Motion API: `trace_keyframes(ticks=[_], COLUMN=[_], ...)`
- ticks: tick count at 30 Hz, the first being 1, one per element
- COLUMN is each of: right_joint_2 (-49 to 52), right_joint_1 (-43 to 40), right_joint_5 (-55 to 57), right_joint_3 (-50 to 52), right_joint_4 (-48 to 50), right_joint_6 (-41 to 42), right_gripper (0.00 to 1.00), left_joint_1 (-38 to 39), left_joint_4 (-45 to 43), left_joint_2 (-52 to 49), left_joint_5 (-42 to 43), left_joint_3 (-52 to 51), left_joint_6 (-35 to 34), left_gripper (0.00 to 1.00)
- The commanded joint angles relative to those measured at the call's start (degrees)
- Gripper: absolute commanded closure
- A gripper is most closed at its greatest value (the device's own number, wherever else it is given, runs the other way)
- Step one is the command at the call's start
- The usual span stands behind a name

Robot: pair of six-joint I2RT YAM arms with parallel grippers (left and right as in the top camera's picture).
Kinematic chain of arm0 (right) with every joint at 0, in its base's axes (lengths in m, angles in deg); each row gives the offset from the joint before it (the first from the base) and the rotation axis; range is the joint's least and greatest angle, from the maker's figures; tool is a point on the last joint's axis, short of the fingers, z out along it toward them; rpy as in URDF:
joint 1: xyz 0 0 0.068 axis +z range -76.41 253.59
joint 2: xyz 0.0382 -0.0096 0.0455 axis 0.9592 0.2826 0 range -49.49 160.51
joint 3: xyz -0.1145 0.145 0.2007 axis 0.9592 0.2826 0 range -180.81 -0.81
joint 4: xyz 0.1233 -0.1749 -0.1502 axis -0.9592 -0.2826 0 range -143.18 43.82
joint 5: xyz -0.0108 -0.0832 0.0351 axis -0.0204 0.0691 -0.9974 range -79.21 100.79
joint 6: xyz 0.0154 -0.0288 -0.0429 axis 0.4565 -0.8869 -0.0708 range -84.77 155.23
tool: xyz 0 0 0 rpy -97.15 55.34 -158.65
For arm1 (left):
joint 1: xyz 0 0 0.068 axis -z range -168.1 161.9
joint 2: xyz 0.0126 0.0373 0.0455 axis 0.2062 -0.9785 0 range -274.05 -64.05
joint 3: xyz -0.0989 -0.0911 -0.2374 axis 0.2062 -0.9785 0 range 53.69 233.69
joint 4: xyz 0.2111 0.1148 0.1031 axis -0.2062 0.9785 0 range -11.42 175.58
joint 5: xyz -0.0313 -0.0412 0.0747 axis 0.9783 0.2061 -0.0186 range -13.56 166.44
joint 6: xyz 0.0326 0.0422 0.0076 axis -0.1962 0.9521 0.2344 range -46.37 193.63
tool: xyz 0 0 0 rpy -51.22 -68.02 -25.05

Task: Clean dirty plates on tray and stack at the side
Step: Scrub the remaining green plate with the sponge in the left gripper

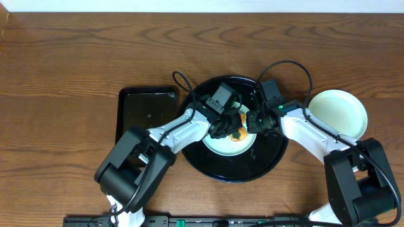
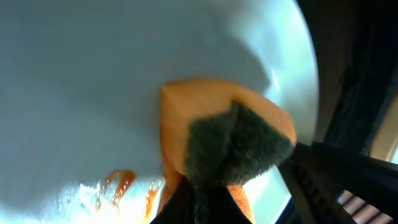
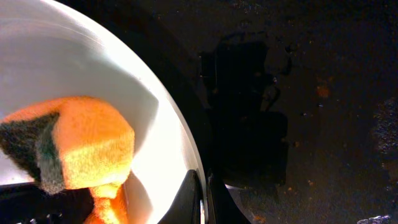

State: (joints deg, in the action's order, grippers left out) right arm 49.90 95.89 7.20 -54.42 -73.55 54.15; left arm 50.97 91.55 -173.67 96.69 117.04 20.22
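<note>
Nearest the robot, the tray (image 1: 265,157) carries one mint plate (image 1: 224,146), which lies a little toward 6 o'clock of the tray's centre. The step in hand looks like scrubbing this plate. The left gripper (image 1: 228,129) comes in from 8 o'clock with its fingers clamped together on a sponge (image 2: 221,137), orange with a dark green scouring face, pressed onto the plate's right half toward 3 o'clock. In the left wrist view, orange-brown sauce streaks (image 2: 121,183) lie on the plate just beside the sponge, so the plate is not yet clean. The right gripper (image 3: 202,202) reaches in from 4 o'clock and, in its own wrist view, its fingers are pinched on the plate's rim at about 2 o'clock, holding it steady against the wiping. Around that spot the tray floor is wet and speckled.

Past the tray, at 3 o'clock and just off its rim, a pale plate (image 1: 338,113) rests on the table (image 1: 76,63), free of sauce; whether more than one is stacked there I cannot tell. At 9 o'clock sits a rectangular black tray (image 1: 146,113), bare.

In my judgement the next move calls for sweeping the sponge over the remaining streaks while the rim grip holds, then lifting the plate toward the pale one at 3 o'clock
</note>
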Motion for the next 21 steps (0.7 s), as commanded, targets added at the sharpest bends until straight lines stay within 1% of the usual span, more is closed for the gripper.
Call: trace_keyframes(ticks=[1,4,7,9,13,16,21], right_joint_2=[1.38,1.38,1.38,1.38,1.38,1.38,1.38], right_joint_1=[0.24,0.24,0.24,0.24,0.24,0.24,0.24], right_joint_5=[1.20,1.20,1.20,1.22,1.20,1.20,1.20], right_joint_3=[0.11,0.11,0.11,0.11,0.11,0.11,0.11], right_joint_4=[-0.68,-0.68,-0.68,-0.68,-0.68,-0.70,-0.72], right_joint_6=[0.79,0.79,0.79,0.79,0.79,0.79,0.79], right_gripper=[0.99,0.99,0.99,0.99,0.99,0.99,0.99], left_joint_1=[-0.09,-1.11,-2.80,-4.13,-6.21,-6.54,-6.86], left_joint_4=[5.09,12.68,18.47,20.04,19.58,19.54,19.78], left_joint_2=[-2.36,-1.99,-1.44,-0.79,1.77,5.62,13.38], left_joint_5=[-4.83,-13.25,-18.23,-18.58,-18.32,-18.32,-18.58], left_joint_3=[-0.20,-0.20,-0.17,-0.17,0.66,2.10,2.45], left_joint_6=[3.76,5.81,7.45,9.25,15.37,20.48,26.71], left_gripper=[0.92,0.92,0.92,0.93,0.92,0.93,0.93])
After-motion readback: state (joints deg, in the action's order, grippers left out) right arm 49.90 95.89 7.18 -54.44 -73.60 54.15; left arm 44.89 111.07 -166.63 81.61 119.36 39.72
